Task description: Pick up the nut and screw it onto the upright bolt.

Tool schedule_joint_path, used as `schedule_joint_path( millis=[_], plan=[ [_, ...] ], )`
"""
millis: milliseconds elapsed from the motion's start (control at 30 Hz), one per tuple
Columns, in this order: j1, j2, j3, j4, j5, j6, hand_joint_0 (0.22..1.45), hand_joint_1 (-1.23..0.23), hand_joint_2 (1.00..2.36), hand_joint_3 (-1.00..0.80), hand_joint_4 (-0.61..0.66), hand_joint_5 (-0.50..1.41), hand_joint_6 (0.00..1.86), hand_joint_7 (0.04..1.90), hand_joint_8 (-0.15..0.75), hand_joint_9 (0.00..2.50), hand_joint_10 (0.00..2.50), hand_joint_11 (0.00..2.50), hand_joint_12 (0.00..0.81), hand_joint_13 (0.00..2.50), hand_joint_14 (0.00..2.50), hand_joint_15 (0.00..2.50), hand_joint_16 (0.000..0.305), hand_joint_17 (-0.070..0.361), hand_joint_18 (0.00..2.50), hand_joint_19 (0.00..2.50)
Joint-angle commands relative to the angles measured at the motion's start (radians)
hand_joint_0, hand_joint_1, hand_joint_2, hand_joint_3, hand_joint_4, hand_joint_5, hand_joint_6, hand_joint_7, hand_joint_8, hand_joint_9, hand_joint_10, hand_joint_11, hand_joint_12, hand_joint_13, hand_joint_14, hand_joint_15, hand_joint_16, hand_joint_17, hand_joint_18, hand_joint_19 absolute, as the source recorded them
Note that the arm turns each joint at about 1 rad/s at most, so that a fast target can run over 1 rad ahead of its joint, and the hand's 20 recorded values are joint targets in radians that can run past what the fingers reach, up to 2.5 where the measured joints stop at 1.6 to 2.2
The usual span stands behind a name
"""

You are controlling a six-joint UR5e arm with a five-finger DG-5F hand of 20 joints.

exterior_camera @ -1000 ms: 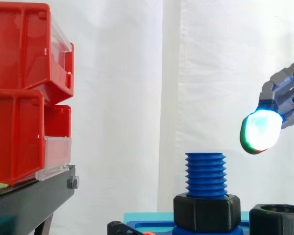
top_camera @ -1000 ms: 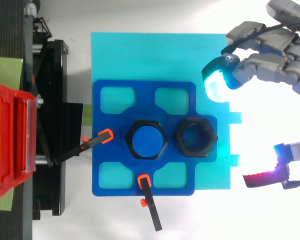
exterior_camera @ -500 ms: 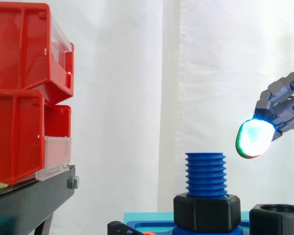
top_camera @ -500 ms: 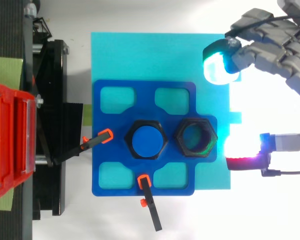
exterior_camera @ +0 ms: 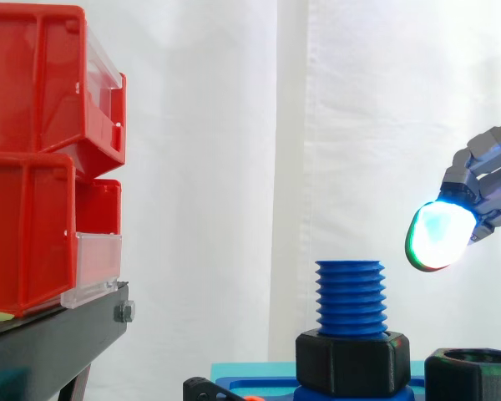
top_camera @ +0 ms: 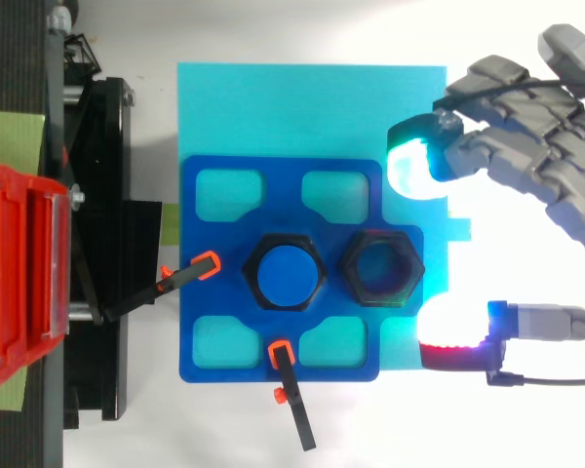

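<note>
Robot hand [top_camera: 531, 161], fingers apart and empty, should drop lower, straddling the loose nut [top_camera: 382, 268] beside the bolt [top_camera: 287, 274], then close evenly.

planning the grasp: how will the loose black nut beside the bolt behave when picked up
The nut looks like thick, hollow plastic: probably stiff and light for its bulk. Its flat hexagonal sides should give a firm hold, though smooth faces may slip. Lying flat on the blue plate, it seems unlikely to roll.

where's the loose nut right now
In the top view the loose black nut lies on the blue plate, just right of the upright bolt; the open hand hovers beyond it toward the right edge, not touching it.
</note>
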Motion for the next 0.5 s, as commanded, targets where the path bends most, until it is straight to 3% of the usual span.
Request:
schedule_joint_path(
  millis=[0, 167, 300, 467],
  plan=[
    [0.013, 0.000, 0.000, 0.010, 0.013, -0.002, 0.43, -0.70, 1.00, -0.50, 0.23, -0.22, 0.50, 0.78, 0.326, 0.39, 0.01, 0.31, 0.352, 0.24, 0.00, 0.00, 0.043, 0.097, 0.00, 0.00],
    [0.030, 0.000, 0.000, 0.023, 0.040, -0.008, 0.43, -0.69, 1.00, -0.50, 0.23, -0.22, 0.50, 0.77, 0.325, 0.39, 0.01, 0.30, 0.352, 0.24, 0.00, 0.00, 0.044, 0.098, 0.00, 0.00],
    [0.041, -0.048, 0.003, 0.034, 0.073, -0.009, 0.43, -0.68, 1.00, -0.50, 0.23, -0.22, 0.50, 0.77, 0.325, 0.40, 0.01, 0.30, 0.353, 0.25, 0.00, 0.00, 0.043, 0.098, 0.00, 0.00],
    [0.047, -0.068, 0.009, 0.060, 0.094, -0.009, 0.43, -0.68, 1.00, -0.50, 0.23, -0.22, 0.50, 0.77, 0.326, 0.40, 0.01, 0.29, 0.354, 0.25, 0.00, 0.00, 0.044, 0.098, 0.00, 0.00]
  ],
)
